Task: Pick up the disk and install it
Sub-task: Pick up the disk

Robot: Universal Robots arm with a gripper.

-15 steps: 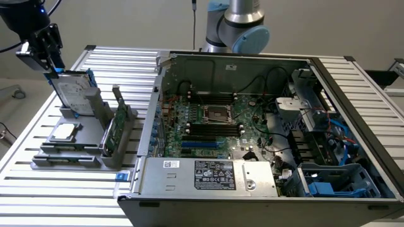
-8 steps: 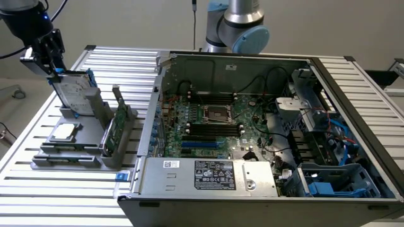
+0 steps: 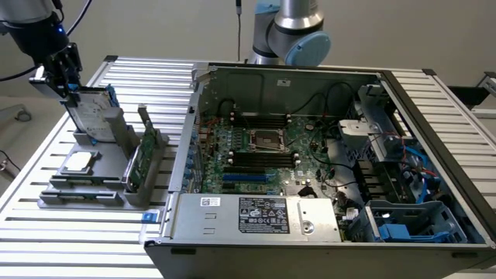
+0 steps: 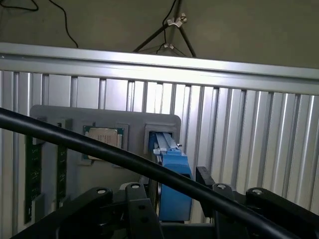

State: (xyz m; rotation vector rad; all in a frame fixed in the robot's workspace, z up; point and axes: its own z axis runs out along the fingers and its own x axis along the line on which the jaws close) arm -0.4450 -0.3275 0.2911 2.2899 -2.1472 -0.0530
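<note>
The disk [image 3: 92, 116] is a silver-grey drive with a white label and blue rails. It stands on edge, leaning, in the grey fixture [image 3: 85, 186] at the exterior view's left. My gripper [image 3: 69, 88] comes down on the disk's upper end and is part open around it. In the wrist view the disk's blue rail [image 4: 173, 172] runs between the black fingers [image 4: 138, 204] of the gripper [image 4: 173, 195]. The disk's lower end still sits in the fixture's slot.
A small square silver chip [image 3: 81, 161] lies flat on the fixture, and a green circuit card [image 3: 138, 157] stands beside the disk. The open computer case [image 3: 197, 122] takes up the middle and right, with a blue drive cage [image 3: 410, 224] at its front right. A black cable [image 4: 99, 149] crosses the wrist view.
</note>
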